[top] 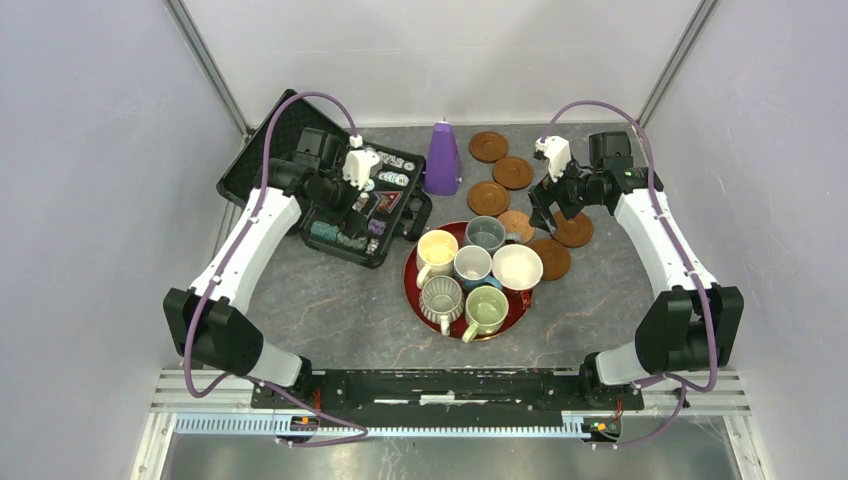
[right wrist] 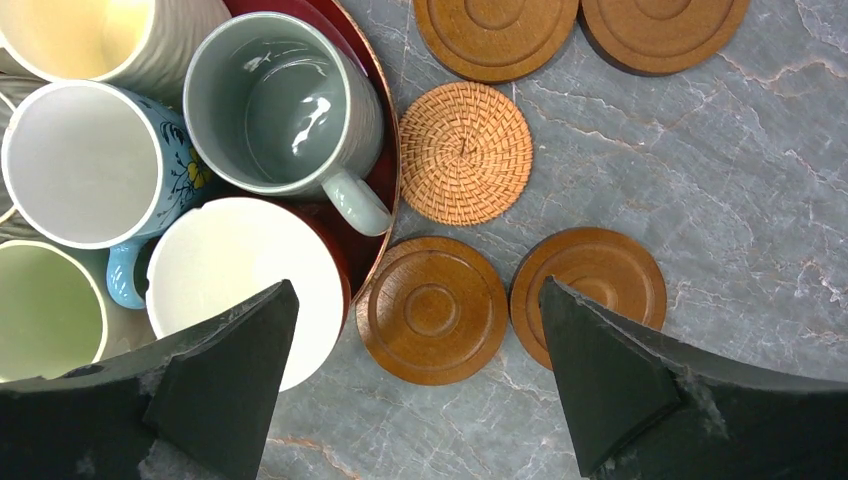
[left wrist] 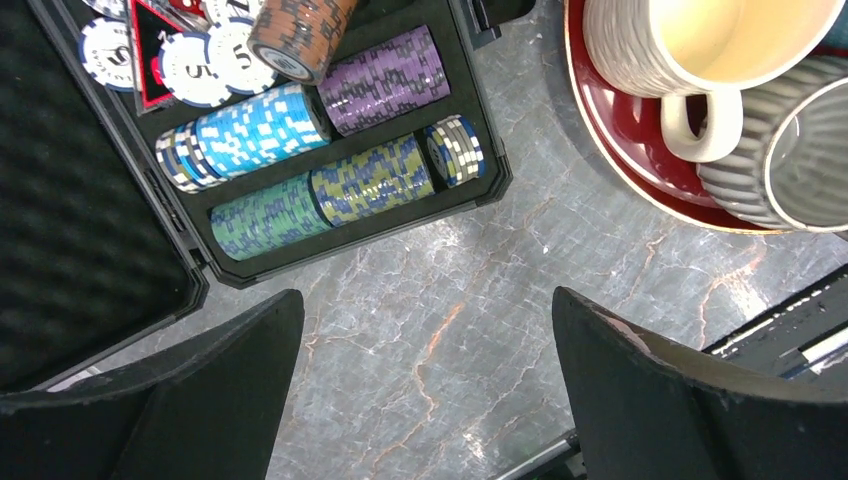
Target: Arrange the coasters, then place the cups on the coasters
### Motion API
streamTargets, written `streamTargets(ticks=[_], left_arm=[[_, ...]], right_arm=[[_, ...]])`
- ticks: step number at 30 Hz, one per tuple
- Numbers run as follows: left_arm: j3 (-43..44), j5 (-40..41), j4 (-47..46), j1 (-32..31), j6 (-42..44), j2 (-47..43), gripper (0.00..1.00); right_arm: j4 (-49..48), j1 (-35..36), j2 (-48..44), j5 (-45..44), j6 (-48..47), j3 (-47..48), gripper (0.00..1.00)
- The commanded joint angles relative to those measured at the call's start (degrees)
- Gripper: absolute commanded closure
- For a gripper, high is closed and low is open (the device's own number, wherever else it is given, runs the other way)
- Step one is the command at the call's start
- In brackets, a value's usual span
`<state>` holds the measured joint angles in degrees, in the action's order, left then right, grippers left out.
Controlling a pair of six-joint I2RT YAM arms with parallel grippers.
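Six cups stand packed on the red tray (top: 408,272): cream-yellow (top: 437,248), grey-blue (top: 485,233), blue-handled white (top: 473,265), wide white (top: 517,266), ribbed grey (top: 441,298) and pale green (top: 486,308). To the tray's right and behind it lie five dark brown coasters (top: 489,146) (top: 512,172) (top: 488,197) (top: 573,229) (top: 550,258) and a woven one (top: 516,224). My right gripper (right wrist: 415,300) hangs open above a brown coaster (right wrist: 432,308) beside the tray, holding nothing. Open and empty, my left gripper (left wrist: 425,330) hovers over bare table between the chip case and the tray.
An open black case of poker chips (top: 345,200) takes up the back left, with chip rows (left wrist: 330,150) close to my left fingers. A purple cone (top: 442,158) stands behind the tray. Grey walls close in both sides and the back.
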<state>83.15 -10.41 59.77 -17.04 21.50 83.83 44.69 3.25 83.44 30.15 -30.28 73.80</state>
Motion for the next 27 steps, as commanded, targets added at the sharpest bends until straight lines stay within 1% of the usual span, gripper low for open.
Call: streamTargets(ticks=[1, 3, 9, 10, 11, 13, 14, 16, 17, 18, 22, 27], left_arm=[[1.4, 2.2, -2.9, -2.0, 0.0, 0.9, 0.0], [1.8, 4.2, -3.7, -3.9, 1.8, 2.7, 0.0], [0.8, 4.4, -7.7, -9.2, 6.9, 6.7, 0.0], [1.3, 4.4, -7.9, -10.0, 7.4, 7.7, 0.02], [1.7, 4.1, -7.9, -10.4, 7.9, 9.1, 0.07], [2.8, 2.7, -7.6, -11.1, 9.1, 11.7, 0.26], [3.1, 1.5, -7.5, -11.3, 9.7, 13.0, 0.38], [3.4, 0.5, -7.5, -11.8, 10.4, 15.1, 0.59], [3.6, 0.8, -7.5, -12.0, 10.5, 16.2, 0.65], [3.7, 1.5, -7.5, -12.1, 10.4, 17.5, 0.68], [3.4, 5.9, -10.9, -12.2, 9.5, 20.5, 0.68], [3.1, 8.5, -13.7, -13.3, 9.4, 22.5, 0.69]], right_arm=[[-0.1, -0.5, -0.9, 0.5, -0.3, 0.5, 0.02], [0.0, -1.1, -0.4, 0.3, -0.2, 0.6, 0.02], [1.1, -2.9, 1.1, 0.8, -0.4, 1.4, 0.02], [1.6, -4.8, 1.5, 0.9, -0.7, 1.7, 0.02], [2.0, -5.4, 1.8, 0.9, -1.0, 2.2, 0.02], [2.5, -6.7, 2.6, 0.9, -1.2, 3.2, 0.02], [2.6, -7.3, 2.7, 0.8, -1.1, 3.5, 0.02], [2.8, -8.5, 3.2, 0.8, -1.2, 3.9, 0.02], [2.8, -8.9, 3.2, 0.8, -1.3, 3.9, 0.02], [2.9, -9.3, 3.3, 0.8, -1.3, 3.9, 0.02], [2.9, -10.2, 3.3, 0.9, -1.4, 3.6, 0.02], [2.3, -10.5, 3.1, 1.0, -1.0, 2.0, 0.02]])
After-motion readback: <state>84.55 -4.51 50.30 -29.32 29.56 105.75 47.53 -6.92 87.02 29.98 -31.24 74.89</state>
